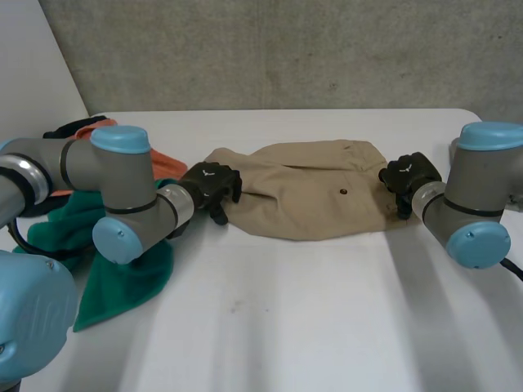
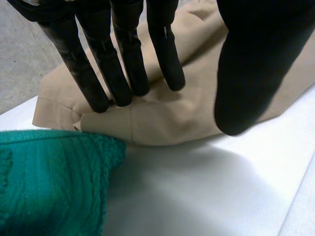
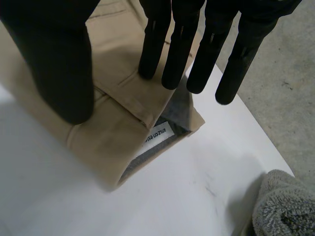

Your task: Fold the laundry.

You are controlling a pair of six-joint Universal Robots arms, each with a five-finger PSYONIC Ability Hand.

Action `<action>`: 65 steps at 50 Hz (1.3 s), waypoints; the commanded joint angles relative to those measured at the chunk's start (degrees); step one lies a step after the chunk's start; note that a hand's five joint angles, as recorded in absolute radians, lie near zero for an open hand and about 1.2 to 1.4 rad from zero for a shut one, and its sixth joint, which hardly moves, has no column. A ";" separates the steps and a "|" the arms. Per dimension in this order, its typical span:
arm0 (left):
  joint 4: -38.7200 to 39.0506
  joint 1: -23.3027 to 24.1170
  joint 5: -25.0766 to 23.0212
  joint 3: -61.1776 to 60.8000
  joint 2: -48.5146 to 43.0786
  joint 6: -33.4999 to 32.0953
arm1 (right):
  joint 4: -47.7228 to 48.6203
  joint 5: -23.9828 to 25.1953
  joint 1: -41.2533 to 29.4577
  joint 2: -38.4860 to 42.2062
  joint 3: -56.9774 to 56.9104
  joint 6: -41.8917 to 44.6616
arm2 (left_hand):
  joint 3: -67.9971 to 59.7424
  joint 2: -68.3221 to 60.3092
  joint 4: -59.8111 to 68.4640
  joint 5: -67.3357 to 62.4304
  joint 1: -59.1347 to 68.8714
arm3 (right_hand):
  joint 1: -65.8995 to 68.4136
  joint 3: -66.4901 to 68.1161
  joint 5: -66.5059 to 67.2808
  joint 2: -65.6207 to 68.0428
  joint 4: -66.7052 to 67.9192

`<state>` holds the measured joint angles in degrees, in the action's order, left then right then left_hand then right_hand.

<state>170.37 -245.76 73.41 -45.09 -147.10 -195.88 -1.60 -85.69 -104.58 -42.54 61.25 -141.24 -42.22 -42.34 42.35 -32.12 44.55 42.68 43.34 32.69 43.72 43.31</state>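
Tan garment (image 1: 310, 192) lies flat, mid-table, far side. Left hand (image 1: 208, 186) at its left end, right hand (image 1: 411, 178) at its right end, both with straight fingers, thumbs apart, nothing pinched. Step looks like pre-grasp; next move calls for pinching both ends.

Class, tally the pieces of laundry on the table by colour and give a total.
Tan garment: 1
Green knitted cloth: 1
Orange cloth: 1
Grey towel: 1
Dark piece beside the orange one, mostly hidden: 1
Total: 5
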 commanded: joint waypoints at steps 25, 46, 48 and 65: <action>-3.56 2.74 4.29 -38.22 36.18 1.11 | -27.68 5.18 11.25 -26.36 22.78 26.81 | -37.78 -37.66 37.65 -37.88 35.45 | 29.13 28.48 29.12 28.10 28.51; 1.19 0.55 9.04 -32.87 37.15 5.59 | -10.97 5.80 -0.53 -2.74 -11.49 -17.14 | 20.90 21.02 -21.02 20.80 -23.22 | -32.68 -33.34 -32.69 -33.72 -33.31; 1.19 0.46 8.42 -32.96 37.50 6.03 | -12.72 4.48 -0.45 0.52 -15.80 -19.07 | 24.93 25.06 -25.06 24.84 -27.26 | -32.68 -33.34 -32.69 -33.72 -33.31; 1.28 -2.79 5.87 -33.57 38.64 7.09 | -7.10 2.11 -0.71 15.28 -28.55 -22.77 | 32.22 32.34 -32.35 32.12 -34.55 | -32.68 -33.34 -32.69 -33.72 -33.31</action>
<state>171.49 -247.45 80.46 -78.44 -108.90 -189.37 -9.40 -81.19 -104.85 -34.38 39.10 -165.30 -13.08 -12.79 12.67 -3.32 12.85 13.44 11.61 2.70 11.71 11.58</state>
